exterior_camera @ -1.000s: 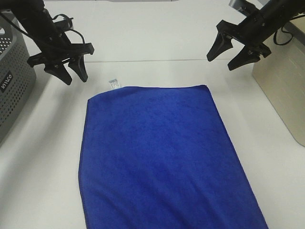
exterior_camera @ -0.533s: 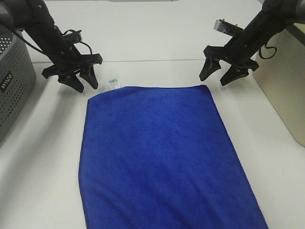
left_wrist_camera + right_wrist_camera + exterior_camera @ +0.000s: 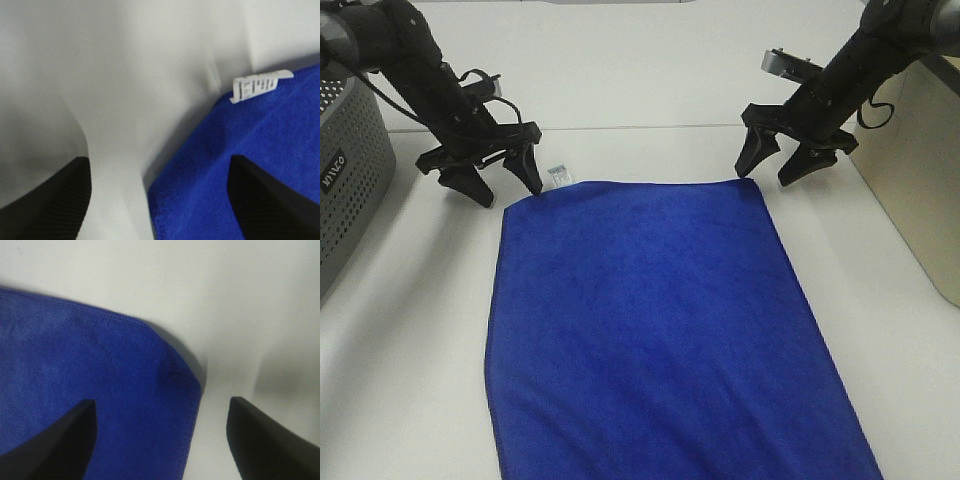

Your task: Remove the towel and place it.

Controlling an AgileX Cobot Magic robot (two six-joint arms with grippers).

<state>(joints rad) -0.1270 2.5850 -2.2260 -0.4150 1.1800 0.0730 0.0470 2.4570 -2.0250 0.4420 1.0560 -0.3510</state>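
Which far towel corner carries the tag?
The corner at the left gripper: the white tag sticks out of the towel there. The corner at the right gripper is plain, rounded blue hem.

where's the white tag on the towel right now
In the exterior high view the white tag sticks out from the far left corner of the towel, just beside the open left gripper.

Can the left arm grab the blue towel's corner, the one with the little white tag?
Probably yes. The left gripper is open right at that corner of the towel, next to the tag, and nothing lies in between.
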